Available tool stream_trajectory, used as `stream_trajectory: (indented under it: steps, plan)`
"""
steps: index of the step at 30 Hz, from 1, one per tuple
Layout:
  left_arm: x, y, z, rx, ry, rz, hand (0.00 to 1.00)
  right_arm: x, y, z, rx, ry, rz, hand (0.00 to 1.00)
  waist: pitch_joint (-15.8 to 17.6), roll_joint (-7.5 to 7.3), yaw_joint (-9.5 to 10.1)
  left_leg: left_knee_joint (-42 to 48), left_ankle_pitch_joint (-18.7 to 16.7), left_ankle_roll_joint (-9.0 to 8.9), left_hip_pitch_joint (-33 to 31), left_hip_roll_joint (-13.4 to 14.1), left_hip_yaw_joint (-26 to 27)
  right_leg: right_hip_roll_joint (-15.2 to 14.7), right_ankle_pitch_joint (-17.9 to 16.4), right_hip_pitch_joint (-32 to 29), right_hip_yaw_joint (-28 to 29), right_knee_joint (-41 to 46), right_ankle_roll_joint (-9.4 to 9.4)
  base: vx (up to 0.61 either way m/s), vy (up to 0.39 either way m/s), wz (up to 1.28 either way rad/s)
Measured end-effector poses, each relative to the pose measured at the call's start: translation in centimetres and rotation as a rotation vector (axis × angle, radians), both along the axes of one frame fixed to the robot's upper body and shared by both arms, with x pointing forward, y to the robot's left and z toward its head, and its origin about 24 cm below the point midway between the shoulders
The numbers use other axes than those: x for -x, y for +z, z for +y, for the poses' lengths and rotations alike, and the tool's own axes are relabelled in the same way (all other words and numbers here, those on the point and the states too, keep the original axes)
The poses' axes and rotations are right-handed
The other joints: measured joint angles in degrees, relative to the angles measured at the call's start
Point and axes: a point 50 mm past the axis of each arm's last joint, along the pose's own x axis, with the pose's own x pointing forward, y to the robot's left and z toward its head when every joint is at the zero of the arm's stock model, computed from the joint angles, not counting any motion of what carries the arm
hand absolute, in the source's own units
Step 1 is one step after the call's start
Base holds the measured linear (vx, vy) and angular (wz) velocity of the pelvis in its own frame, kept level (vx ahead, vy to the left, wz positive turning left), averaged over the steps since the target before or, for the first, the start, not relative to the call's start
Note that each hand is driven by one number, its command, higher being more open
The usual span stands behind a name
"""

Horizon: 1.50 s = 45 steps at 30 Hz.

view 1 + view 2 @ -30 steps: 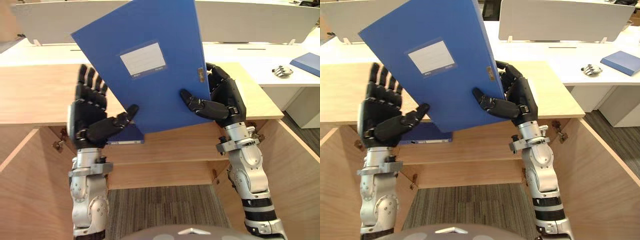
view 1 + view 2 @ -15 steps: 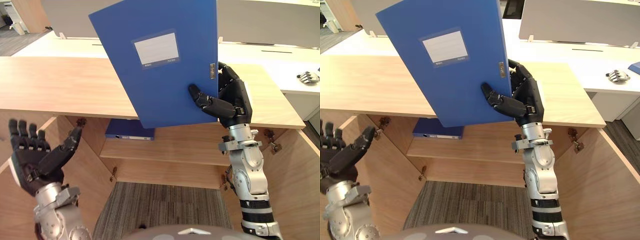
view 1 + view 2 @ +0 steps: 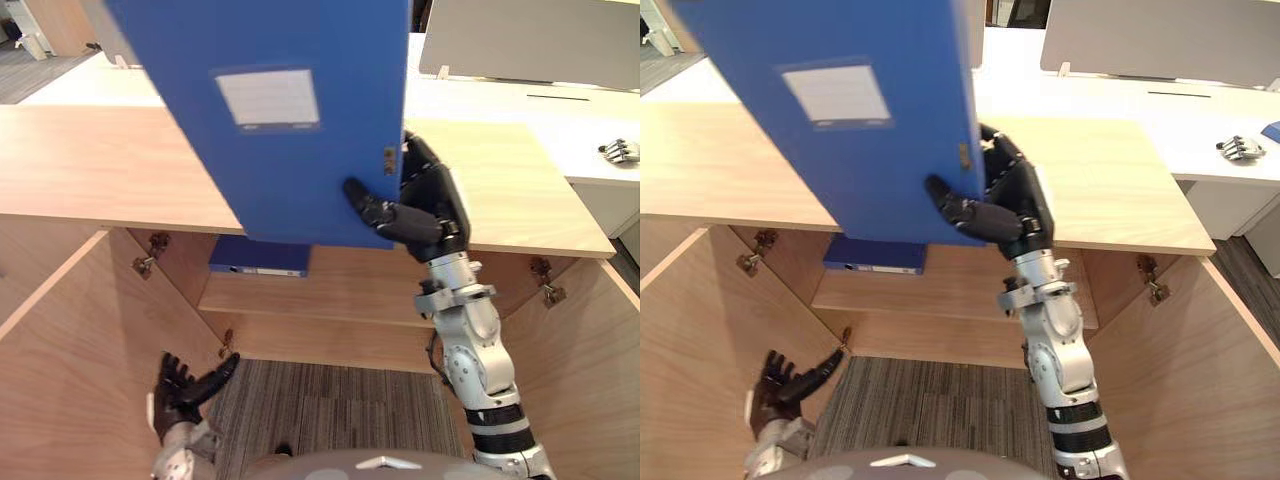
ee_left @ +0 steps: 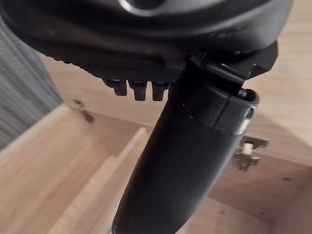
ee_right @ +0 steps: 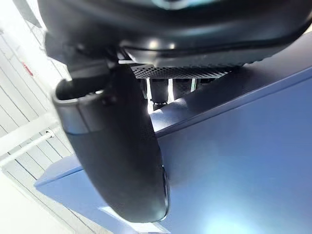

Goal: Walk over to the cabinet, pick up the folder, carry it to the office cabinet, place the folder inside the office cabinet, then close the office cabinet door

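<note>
My right hand (image 3: pixel 428 212) is shut on the lower right corner of a large blue folder (image 3: pixel 280 130), thumb on its front face and fingers behind. The folder stands upright, lifted above the wooden cabinet top (image 3: pixel 100 170), its white label (image 3: pixel 268 98) facing me. In the right wrist view the thumb (image 5: pixel 117 146) presses on the blue folder (image 5: pixel 243 156). My left hand (image 3: pixel 185 385) hangs low by the cabinet's open left door (image 3: pixel 70 350), fingers spread and holding nothing. In the left wrist view the thumb (image 4: pixel 185 161) stands out straight before the wood panels.
A second blue folder (image 3: pixel 260 258) lies on the shelf (image 3: pixel 330 300) inside the open cabinet. Both doors stand open, the right door (image 3: pixel 590 380) at the right. Grey carpet (image 3: pixel 330 400) shows below. White desks (image 3: pixel 520 95) lie behind, with a metal object (image 3: pixel 618 152) on one.
My left hand has dropped from chest height down towards the floor. The right hand has shifted the folder slightly left, turning it more upright.
</note>
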Motion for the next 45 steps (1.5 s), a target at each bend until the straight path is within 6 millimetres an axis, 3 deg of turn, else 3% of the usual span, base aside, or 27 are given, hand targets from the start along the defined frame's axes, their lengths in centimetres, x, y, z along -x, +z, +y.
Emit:
stream_trajectory:
  steps: [5,9,14,17,20,23,27,31,35,40,45]
  plan:
    - [-0.4,-1.9,-1.3,0.009,-0.134,0.112,1.00,0.9,-0.4,2.8,-0.043,0.197,0.021,0.00,0.2,-0.37,0.05,0.0,-0.5,-0.15,1.0,0.2,1.5,0.1,0.0,-0.1,1.5,0.2,-0.01,-0.02,0.011,-0.15]
    - [-0.9,-2.5,-1.8,0.007,-0.205,0.148,1.00,1.3,-0.6,3.5,-0.065,0.263,0.032,0.00,0.2,-0.40,0.00,0.0,-0.6,-0.13,1.5,0.2,2.4,0.1,0.0,-0.2,2.4,0.4,-0.01,-0.03,0.010,-0.13]
    - [-0.2,-3.8,-2.0,0.000,-0.302,0.246,1.00,1.9,-1.1,4.7,-0.075,0.362,0.067,0.00,0.2,-0.40,-1.01,0.0,-0.8,-0.37,2.0,0.6,3.5,0.6,0.1,-0.3,3.7,0.1,-0.13,-0.01,-0.004,-0.12]
    - [0.2,-4.4,-2.2,0.002,-0.350,0.297,1.00,2.2,-3.2,5.1,-0.020,0.412,0.137,0.00,0.2,-0.42,-1.01,0.0,-0.9,-0.49,2.2,1.1,4.1,1.1,0.3,-0.3,4.2,-0.1,-0.40,0.00,-0.019,-0.10]
    - [0.6,-4.8,-2.2,-0.007,-0.407,0.339,1.00,2.5,-7.9,4.8,0.072,0.414,0.349,0.00,0.5,0.03,-0.90,0.0,-0.9,-0.58,2.2,1.3,4.3,1.3,0.4,-0.3,4.3,-0.2,-0.50,-0.02,-0.012,-0.03]
    - [1.3,-5.2,-2.0,-0.010,-0.427,0.380,1.00,3.4,-11.0,4.1,0.197,0.386,0.469,0.00,0.9,0.45,-1.06,0.0,-0.9,-0.62,2.0,1.3,4.4,1.3,0.4,-0.6,4.4,-0.2,-0.50,0.00,0.000,0.00]
    - [1.9,-5.3,-1.2,-0.040,-0.449,0.420,1.00,4.1,-12.3,3.2,0.372,0.362,0.484,0.00,1.5,1.07,-1.12,0.0,-0.9,-0.76,0.8,1.5,4.5,1.5,0.4,-2.1,4.6,0.0,-0.51,-0.01,-0.002,-0.01]
    - [0.3,-4.8,-0.3,-0.092,-0.467,0.400,1.00,3.1,-11.5,3.3,0.491,0.334,0.401,0.00,6.0,0.85,-0.83,4.1,-1.5,-0.81,-4.4,2.3,4.9,1.6,0.2,-7.3,5.6,3.9,-0.92,-0.07,-0.011,-0.09]
    - [-4.9,-3.3,-0.5,-0.143,-0.482,0.279,1.00,0.5,-8.7,3.7,0.569,0.288,0.257,0.00,13.5,1.03,-0.72,20.0,-6.6,-0.15,-18.0,4.1,4.4,0.7,-3.2,-20.0,6.3,16.8,-1.91,-0.19,-0.007,-0.08]
    - [-8.1,-1.6,-0.3,-0.193,-0.467,0.177,1.00,-0.7,-7.2,3.7,0.614,0.223,0.174,0.00,18.0,1.52,-0.72,35.1,-12.0,-0.06,-32.0,6.2,3.3,0.0,-8.1,-33.7,7.1,31.0,-2.35,-0.19,-0.013,-0.03]
    - [-10.6,0.7,-0.2,-0.220,-0.430,0.033,1.00,-1.3,-5.6,2.7,0.575,0.131,0.138,0.00,21.2,2.47,0.14,44.6,-14.8,0.35,-42.8,8.1,2.8,-0.1,-10.2,-44.6,7.8,39.5,-2.55,-0.13,0.008,-0.09]
